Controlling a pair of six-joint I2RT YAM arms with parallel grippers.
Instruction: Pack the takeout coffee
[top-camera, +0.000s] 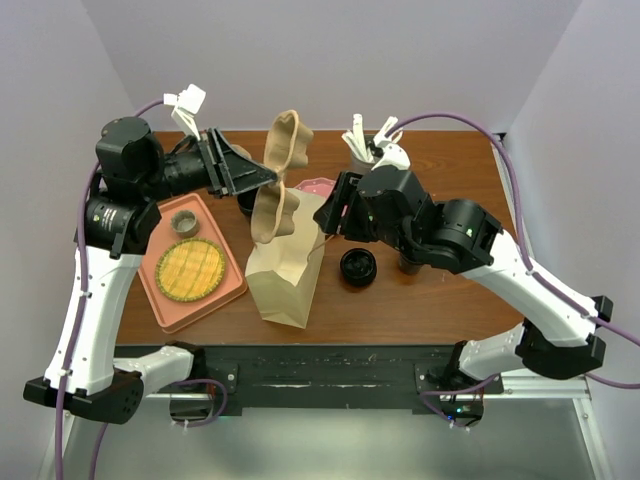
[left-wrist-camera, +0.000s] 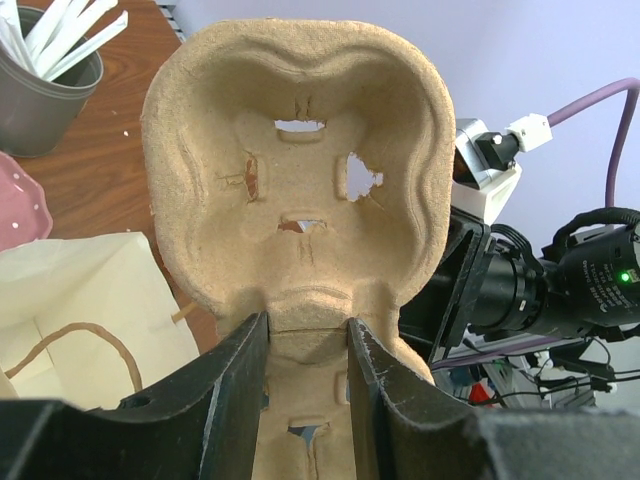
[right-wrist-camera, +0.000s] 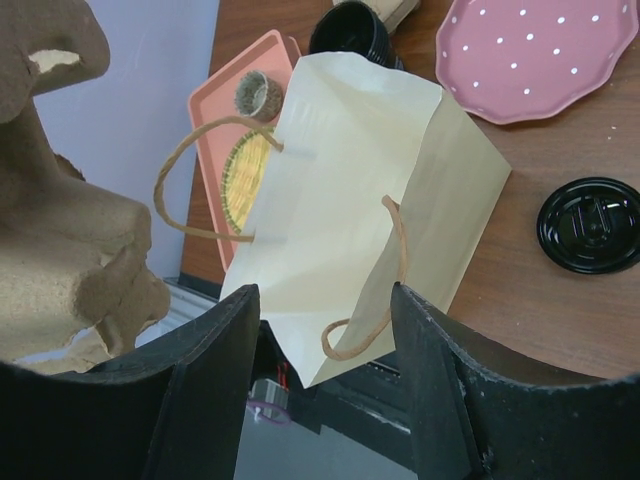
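Observation:
A brown pulp cup carrier hangs on edge above the cream paper bag, which stands with its mouth up. My left gripper is shut on the carrier's middle ridge; the carrier fills the left wrist view. To the right of the bag's mouth is my right gripper, open. In the right wrist view the bag and both rope handles lie beyond its open gripper. A black lid lies on the table right of the bag. A black cup stands behind the bag.
A salmon tray at the left holds a woven yellow mat and a small grey cup. A pink dotted plate lies behind the bag. A grey cup of white stirrers stands at the back.

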